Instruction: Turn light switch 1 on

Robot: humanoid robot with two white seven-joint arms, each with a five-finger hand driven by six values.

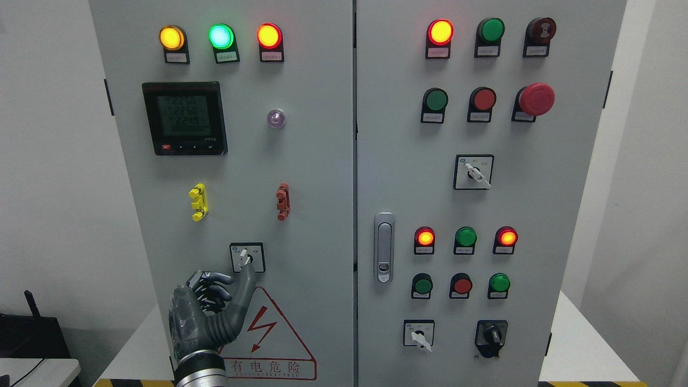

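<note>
The rotary switch (246, 257) is a small white knob on a black-framed square plate, low on the left cabinet door (312, 177). Its knob points up, tilted slightly left. My left hand (228, 279), dark grey, rises from the bottom edge left of the middle, just below and left of the switch. Its thumb (247, 279) is stretched up and its tip touches the lower edge of the knob plate. The other fingers (210, 282) are curled to the left of the thumb and hold nothing. My right arm is out of view.
Above the switch are yellow (198, 202) and red (282, 201) clips, a digital meter (184, 118) and three lit lamps. A warning triangle (269, 333) sits below. The right door (564, 177) carries a handle (384, 247), buttons, lamps and three more rotary switches.
</note>
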